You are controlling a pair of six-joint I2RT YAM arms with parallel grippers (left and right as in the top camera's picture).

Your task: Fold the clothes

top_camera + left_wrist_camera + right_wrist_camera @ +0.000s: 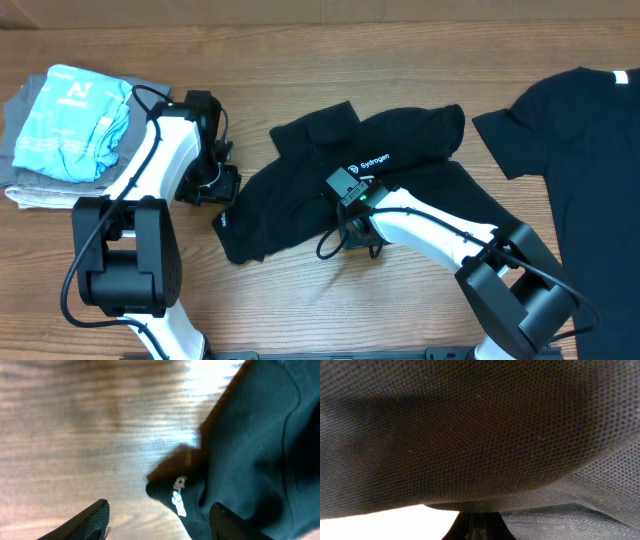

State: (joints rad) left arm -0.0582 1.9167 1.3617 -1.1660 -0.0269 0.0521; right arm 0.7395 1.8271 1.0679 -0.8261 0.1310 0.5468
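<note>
A crumpled black T-shirt (290,190) with white logo text lies mid-table. My left gripper (228,195) is at its left edge, open. In the left wrist view the gripper (160,512) has a corner of the shirt (250,450) with white print lying below, between the fingers; the left finger (97,512) is over bare wood. My right gripper (345,185) is at the shirt's front edge. In its wrist view the gripper (477,527) is shut, with black fabric (480,435) filling the frame and running into the tips. A second black T-shirt (580,140) lies spread at the right.
At the far left stands a stack of folded clothes: a light blue garment (75,120) on top of grey ones (40,185). Both arm bases stand at the table's front edge. Bare wooden table (300,300) shows in front of the crumpled shirt.
</note>
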